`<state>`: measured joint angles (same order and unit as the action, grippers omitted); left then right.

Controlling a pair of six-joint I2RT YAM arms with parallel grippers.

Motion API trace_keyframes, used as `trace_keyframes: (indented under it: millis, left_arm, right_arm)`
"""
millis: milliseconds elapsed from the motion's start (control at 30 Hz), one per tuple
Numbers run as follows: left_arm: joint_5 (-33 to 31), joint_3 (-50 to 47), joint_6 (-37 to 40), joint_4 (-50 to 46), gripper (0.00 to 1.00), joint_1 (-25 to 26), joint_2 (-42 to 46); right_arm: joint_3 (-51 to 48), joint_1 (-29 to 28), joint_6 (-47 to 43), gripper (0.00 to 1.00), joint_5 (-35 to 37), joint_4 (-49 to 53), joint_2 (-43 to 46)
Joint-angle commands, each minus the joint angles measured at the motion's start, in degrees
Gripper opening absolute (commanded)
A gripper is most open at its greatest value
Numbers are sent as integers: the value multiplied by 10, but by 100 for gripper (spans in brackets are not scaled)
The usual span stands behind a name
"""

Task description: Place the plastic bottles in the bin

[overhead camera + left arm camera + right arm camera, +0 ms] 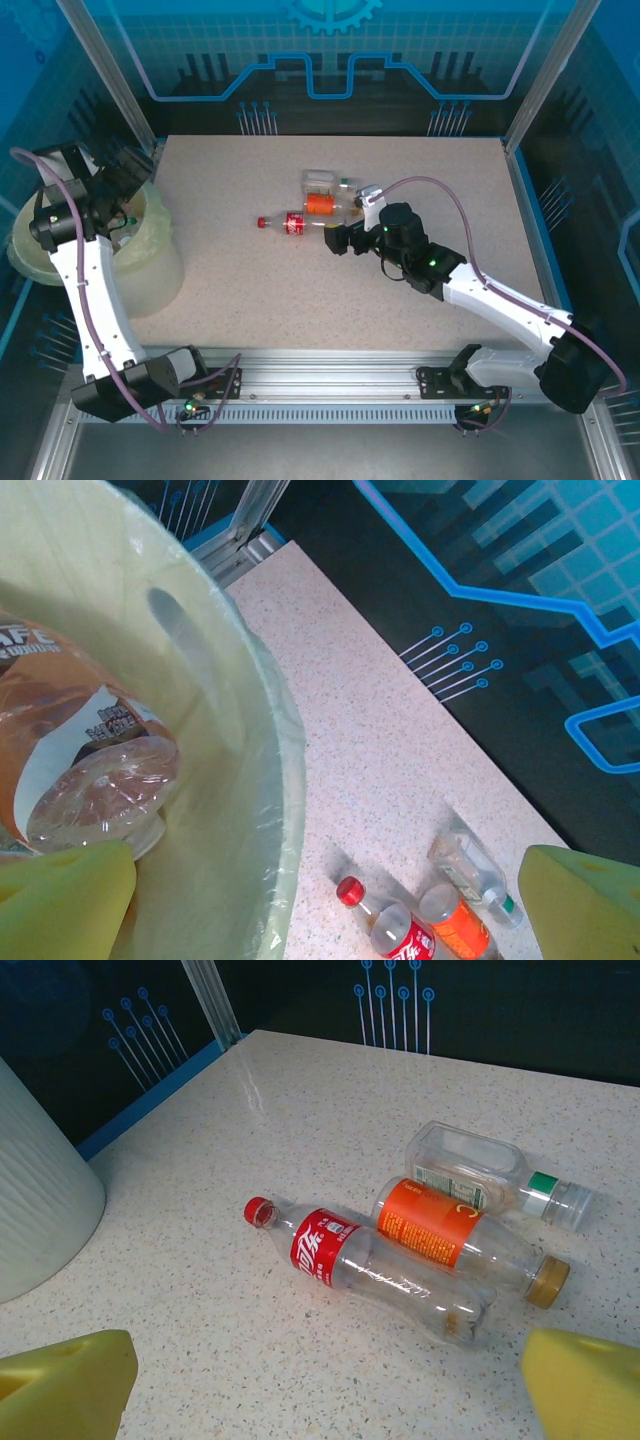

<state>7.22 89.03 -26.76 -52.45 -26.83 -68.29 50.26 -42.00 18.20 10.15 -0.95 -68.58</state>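
Note:
Three plastic bottles lie side by side at mid-table: a red-labelled one [290, 222] [370, 1265], an orange-labelled one [325, 205] [440, 1225] and a clear one with a green cap [325, 180] [480, 1175]. My right gripper [350, 218] [325, 1390] hovers open just right of them, nothing between its yellow fingers [65, 1385]. The pale yellow-green bin [155, 265] [230, 730] stands at the table's left edge. Above its mouth, my left gripper [128, 195] [320, 920] is open and holds nothing. A brown-labelled bottle [90, 770] sits inside the bin just below it.
A metal frame post [110, 75] rises behind the bin, and another [550, 75] stands at the far right corner. The left wrist view also catches the red [395, 935], orange [460, 930] and clear [470, 865] bottles beyond the bin's rim.

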Motion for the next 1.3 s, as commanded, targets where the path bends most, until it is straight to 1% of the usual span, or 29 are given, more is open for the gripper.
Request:
trace_keyframes:
  millis: [0,133,233,367,500,667,800,933,1033,1100,1267]
  left_arm:
    - [-32,-11,14,-18,99,3,-27]
    - [-87,-21,11,-4,99,2,-49]
    - [-90,-30,1,0,99,0,-64]
    - [-75,-51,-4,23,99,0,-76]
    - [-57,-22,4,10,99,0,-92]
    - [-27,-14,3,22,99,2,-51]
    - [31,-20,10,33,99,5,-14]
    - [100,-44,10,68,99,14,23]
    - [138,-52,10,91,99,33,42]
    - [154,-53,9,103,99,56,50]
    - [190,-63,18,145,99,132,59]
  right_arm:
    - [7,-5,6,100,9,2,-7]
    - [7,-5,3,100,13,9,-5]
    - [5,-4,4,100,19,13,1]
    - [5,-4,7,100,23,14,7]
    - [7,-4,8,100,28,20,10]
    - [8,1,24,100,59,31,1]
    - [11,17,31,100,52,43,-14]
    - [33,34,-24,100,3,75,-37]
    - [53,36,-88,100,-8,108,-65]
    - [68,38,-135,100,-14,124,-86]
    - [109,40,-262,100,-45,165,-150]
